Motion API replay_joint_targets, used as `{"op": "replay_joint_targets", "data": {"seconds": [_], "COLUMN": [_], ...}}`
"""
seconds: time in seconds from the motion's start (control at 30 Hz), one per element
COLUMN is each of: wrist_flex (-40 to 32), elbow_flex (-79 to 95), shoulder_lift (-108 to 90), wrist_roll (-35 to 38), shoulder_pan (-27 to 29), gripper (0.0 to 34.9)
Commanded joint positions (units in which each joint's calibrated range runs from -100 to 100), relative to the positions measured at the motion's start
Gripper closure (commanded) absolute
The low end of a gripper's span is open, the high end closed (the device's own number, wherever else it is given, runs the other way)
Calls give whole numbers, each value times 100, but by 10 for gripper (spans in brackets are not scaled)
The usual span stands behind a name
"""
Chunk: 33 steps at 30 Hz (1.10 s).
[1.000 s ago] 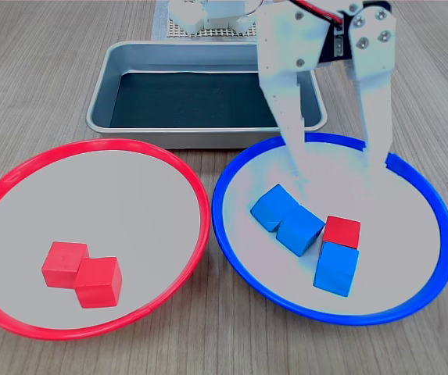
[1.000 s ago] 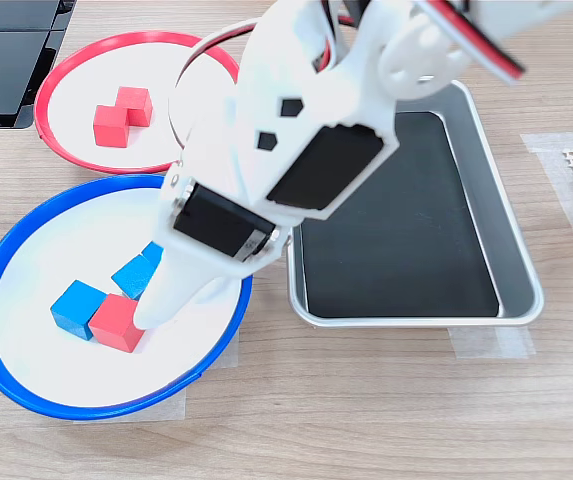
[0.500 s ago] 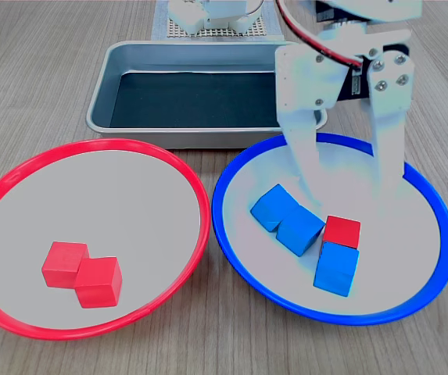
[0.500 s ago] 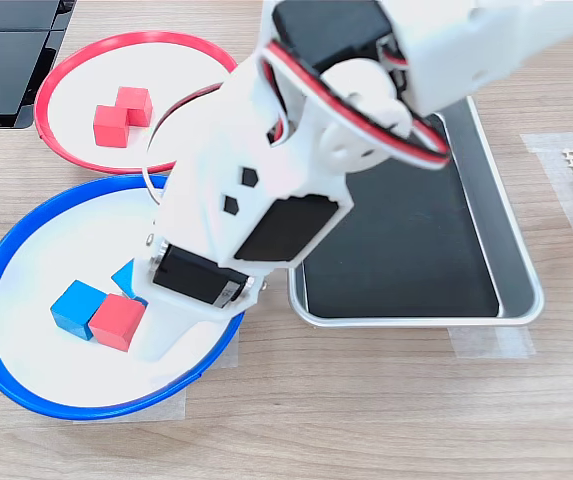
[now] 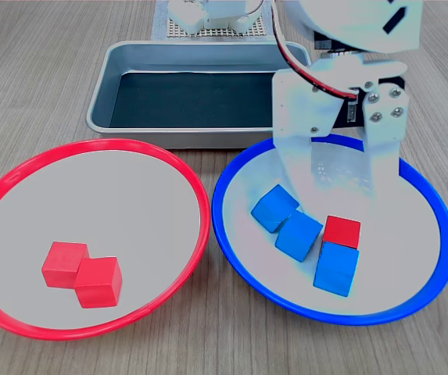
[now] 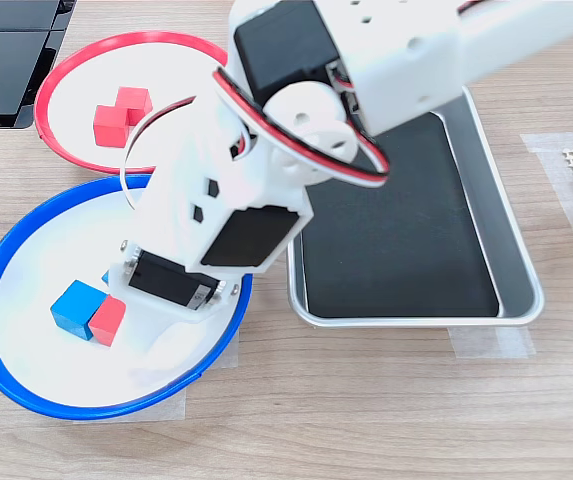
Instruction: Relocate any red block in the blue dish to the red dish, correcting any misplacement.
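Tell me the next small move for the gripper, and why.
Probably lower the gripper a little more around the red block. It hangs open just behind the block in the blue dish, whose near side touches a blue cube, so the descent must be careful.

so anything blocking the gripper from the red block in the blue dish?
Nothing lies over the red block; the open gripper hangs just behind it in the blue dish. But blue cubes crowd it: one touches its front, another sits close at the first exterior view's left.
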Motion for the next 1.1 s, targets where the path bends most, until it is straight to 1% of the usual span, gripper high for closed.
{"op": "replay_joint_targets", "data": {"seconds": [0.0,0.17,0.3,0.37,0.73,0.87,1.07], "wrist_flex": [26,26,26,43,183,249,381], "elbow_flex": [-405,-669,-742,-742,-642,-596,-223], "shoulder_lift": [22,210,270,270,125,-12,-720], "wrist_roll": [0,24,29,34,-24,-112,-137], "shoulder_pan": [108,193,221,212,33,-23,-117], "gripper": [199,203,219,234,343,346,346]}}
